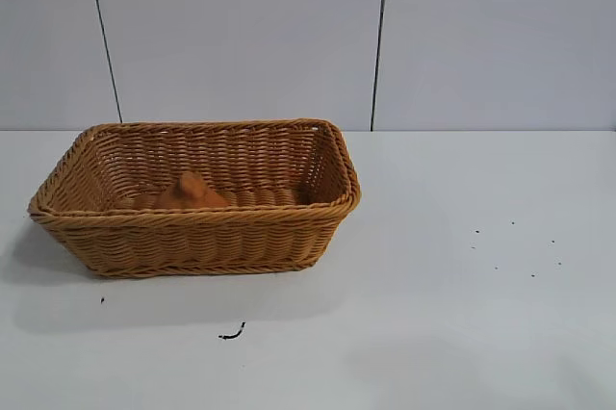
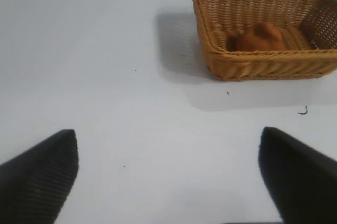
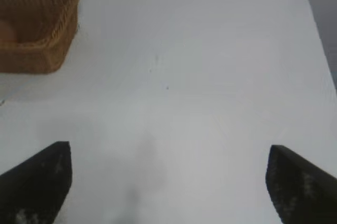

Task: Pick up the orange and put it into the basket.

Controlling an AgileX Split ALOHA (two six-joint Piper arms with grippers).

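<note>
The dull brownish-orange orange (image 1: pixel 189 192) lies inside the tan wicker basket (image 1: pixel 197 221) on the white table, at the left of the exterior view. The orange (image 2: pixel 260 37) and the basket (image 2: pixel 253 66) also show in the left wrist view, far from my left gripper (image 2: pixel 168 174), which is open and empty over bare table. My right gripper (image 3: pixel 168 179) is open and empty over bare table; a corner of the basket (image 3: pixel 47 50) shows far off in its view. Neither arm shows in the exterior view.
A small dark scrap (image 1: pixel 231 334) lies on the table in front of the basket. Several tiny dark specks (image 1: pixel 510 246) dot the table at the right. A panelled wall (image 1: pixel 385 35) stands behind the table.
</note>
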